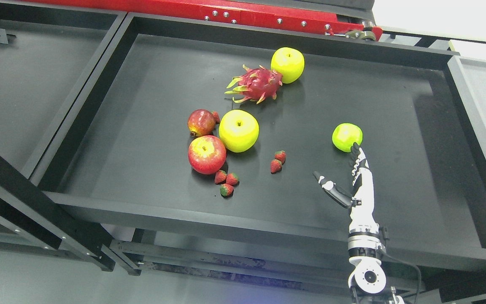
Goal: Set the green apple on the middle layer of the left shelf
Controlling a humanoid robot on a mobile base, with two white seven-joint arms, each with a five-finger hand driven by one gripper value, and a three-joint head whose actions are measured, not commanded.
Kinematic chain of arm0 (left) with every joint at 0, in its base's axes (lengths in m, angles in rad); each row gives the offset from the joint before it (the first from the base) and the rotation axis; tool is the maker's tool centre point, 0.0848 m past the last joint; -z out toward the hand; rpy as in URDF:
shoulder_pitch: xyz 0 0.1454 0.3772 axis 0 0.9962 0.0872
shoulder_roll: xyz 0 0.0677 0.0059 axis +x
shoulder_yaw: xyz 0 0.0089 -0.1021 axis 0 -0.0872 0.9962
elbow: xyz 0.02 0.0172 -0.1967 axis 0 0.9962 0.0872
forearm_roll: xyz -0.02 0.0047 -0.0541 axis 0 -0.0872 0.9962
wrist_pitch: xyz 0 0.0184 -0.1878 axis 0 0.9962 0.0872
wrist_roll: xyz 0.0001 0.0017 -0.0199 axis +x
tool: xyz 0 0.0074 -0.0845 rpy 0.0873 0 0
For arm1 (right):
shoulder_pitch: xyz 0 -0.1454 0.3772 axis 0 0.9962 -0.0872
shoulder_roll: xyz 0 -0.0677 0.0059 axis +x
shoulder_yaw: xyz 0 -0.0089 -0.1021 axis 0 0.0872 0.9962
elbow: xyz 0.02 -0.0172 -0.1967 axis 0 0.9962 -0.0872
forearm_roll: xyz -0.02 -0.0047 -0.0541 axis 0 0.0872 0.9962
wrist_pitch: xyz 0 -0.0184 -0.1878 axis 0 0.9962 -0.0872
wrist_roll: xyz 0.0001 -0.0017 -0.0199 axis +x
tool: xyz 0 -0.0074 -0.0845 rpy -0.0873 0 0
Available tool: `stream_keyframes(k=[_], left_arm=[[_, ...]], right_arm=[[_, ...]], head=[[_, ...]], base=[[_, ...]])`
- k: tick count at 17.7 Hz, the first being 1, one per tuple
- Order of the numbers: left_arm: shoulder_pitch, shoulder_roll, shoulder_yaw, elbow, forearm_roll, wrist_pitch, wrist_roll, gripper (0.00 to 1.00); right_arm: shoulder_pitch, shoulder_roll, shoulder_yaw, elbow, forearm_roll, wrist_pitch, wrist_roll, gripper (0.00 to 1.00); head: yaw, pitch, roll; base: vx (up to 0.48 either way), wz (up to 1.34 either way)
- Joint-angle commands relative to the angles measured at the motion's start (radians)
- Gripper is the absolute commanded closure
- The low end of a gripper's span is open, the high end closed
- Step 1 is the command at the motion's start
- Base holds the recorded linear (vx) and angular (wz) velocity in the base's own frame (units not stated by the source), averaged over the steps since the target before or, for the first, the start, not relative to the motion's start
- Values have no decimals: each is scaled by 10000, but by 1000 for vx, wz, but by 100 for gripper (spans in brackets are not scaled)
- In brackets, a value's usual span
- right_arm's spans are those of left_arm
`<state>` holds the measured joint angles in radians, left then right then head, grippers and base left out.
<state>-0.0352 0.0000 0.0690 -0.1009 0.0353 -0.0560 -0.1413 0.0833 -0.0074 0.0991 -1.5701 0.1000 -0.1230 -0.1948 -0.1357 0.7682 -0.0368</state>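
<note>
Bare tray floor (395, 126) around green apple (346, 137); strawberries (278, 161) nearest obstacle, well left.

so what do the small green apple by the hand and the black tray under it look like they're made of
The small round green apple looks like moulded plastic or foam, probably a replica: its colour is very even and bright with a soft sheen. The big black tray seems to be matte painted metal or board; its flat surface gives only dull reflections. The right hand is open just below the apple.
</note>
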Motion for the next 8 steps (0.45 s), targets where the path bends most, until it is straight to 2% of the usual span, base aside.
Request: stream_keyframes(k=[1,8], left_arm=[[0,175,1,12,0,-7,2,0],[0,175,1,-3,0,-7,2,0]], right_arm=[[72,-101,83,-529,-34,80,77,0],[72,-101,98,-529,-34,95,77,0]], head=[[0,0,0],[0,0,0]], base=[[0,0],[0,0]])
